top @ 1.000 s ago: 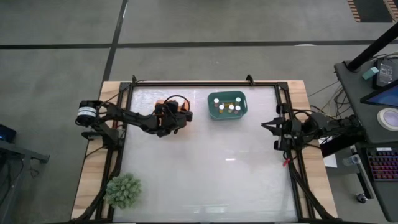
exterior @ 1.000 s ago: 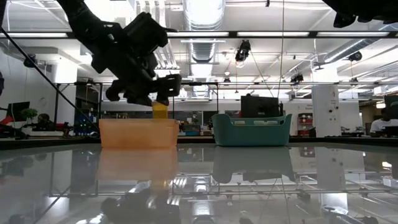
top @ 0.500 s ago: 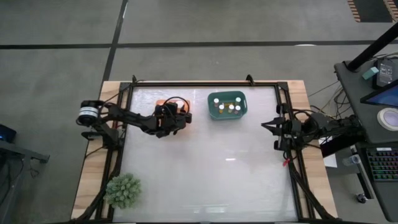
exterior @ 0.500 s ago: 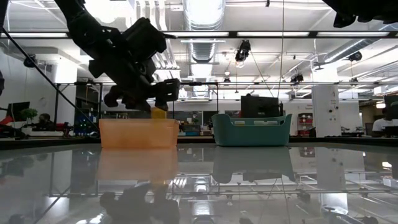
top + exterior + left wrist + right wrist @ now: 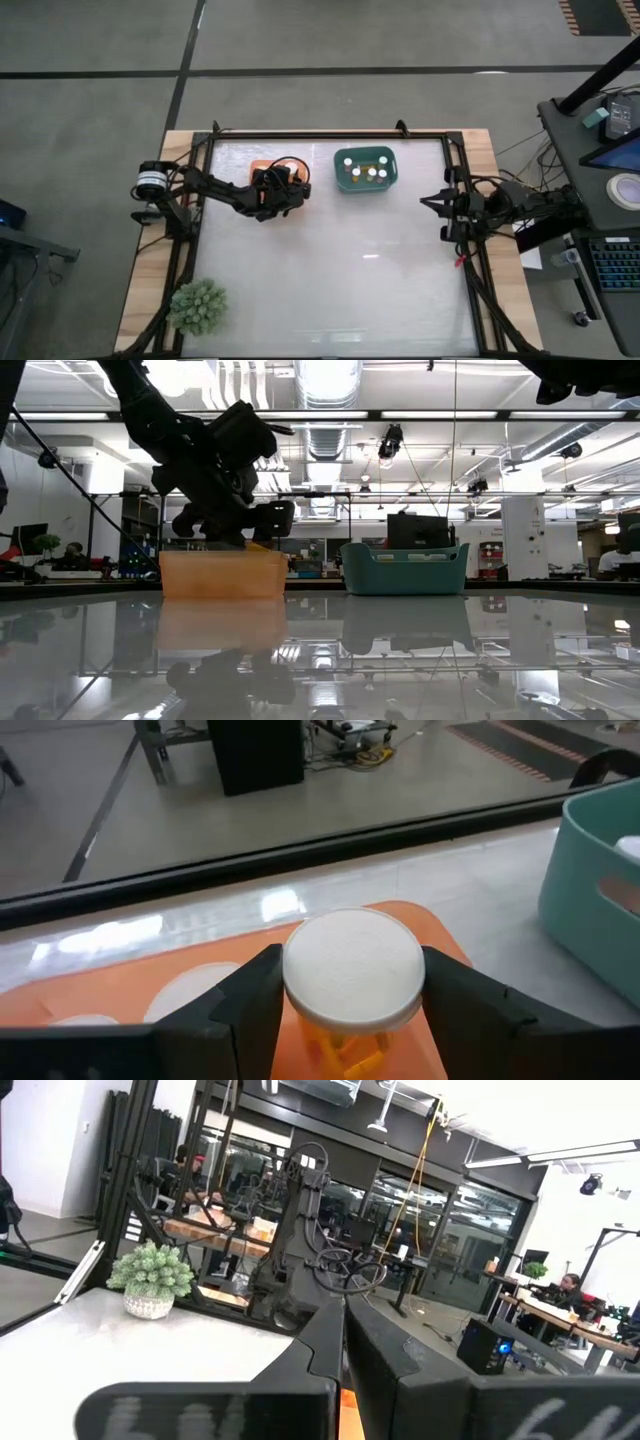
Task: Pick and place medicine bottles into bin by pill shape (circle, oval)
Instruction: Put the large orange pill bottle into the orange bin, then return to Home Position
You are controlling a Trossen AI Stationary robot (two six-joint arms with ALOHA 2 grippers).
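Over orange bin (image 5: 262, 167): left end effector (image 5: 350, 1020) gripping bottle (image 5: 352, 970) | teal bin (image 5: 365, 170): several bottles | right end effector (image 5: 432, 203) closed

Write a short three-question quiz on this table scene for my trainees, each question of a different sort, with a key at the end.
1. True or false: the left gripper holds a white-capped bottle over the orange bin.
2. Where is the right gripper?
A. Over the teal bin
B. At the table's right edge, shut on nothing
C. Beside the plant
3. Fill in: the bottles with white caps seen from above stand in the ____ bin.

Key: 1 true; 2 B; 3 teal.
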